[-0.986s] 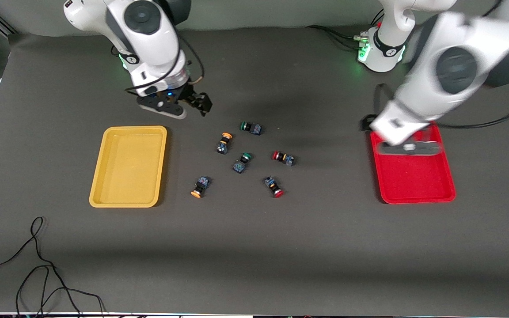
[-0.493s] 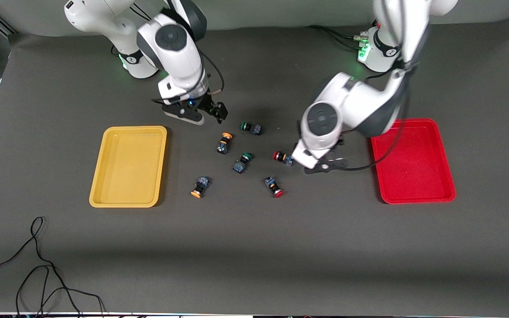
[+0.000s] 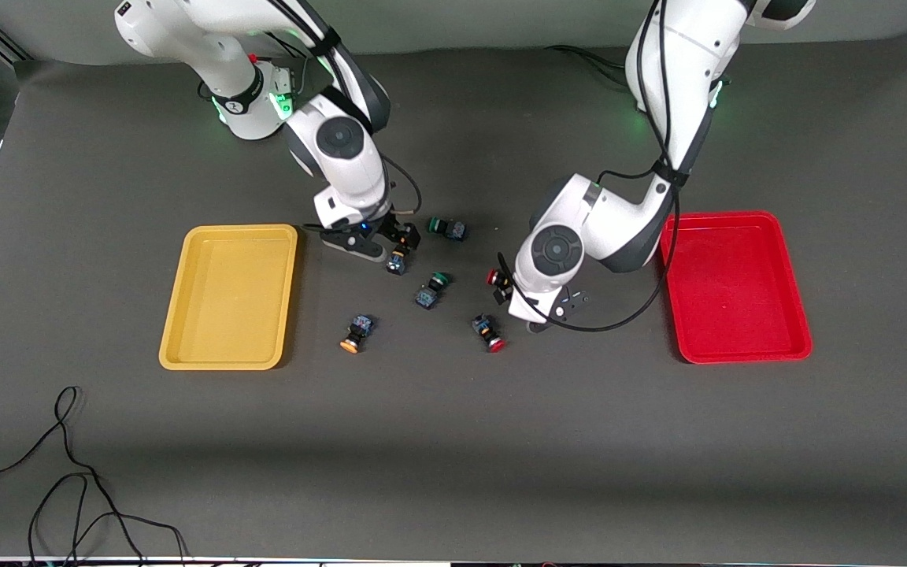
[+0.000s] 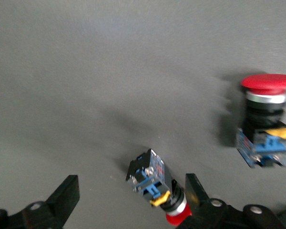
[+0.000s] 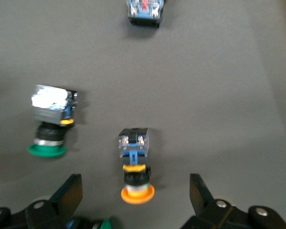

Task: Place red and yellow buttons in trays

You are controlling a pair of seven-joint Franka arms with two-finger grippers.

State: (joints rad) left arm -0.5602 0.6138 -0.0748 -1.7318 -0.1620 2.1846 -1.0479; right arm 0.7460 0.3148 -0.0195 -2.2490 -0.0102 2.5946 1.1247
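A: Jaws? 
B: Left gripper point(image 4: 128, 205) spread wide, still well above a red button point(image 4: 157, 183) on the desk; right gripper point(image 5: 136, 200) likewise open above a yellow button point(image 5: 135, 164).
A: Hidden? 
B: Both buttons partly covered from the front.

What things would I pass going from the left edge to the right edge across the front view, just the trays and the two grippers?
yellow tray → right gripper → left gripper → red tray
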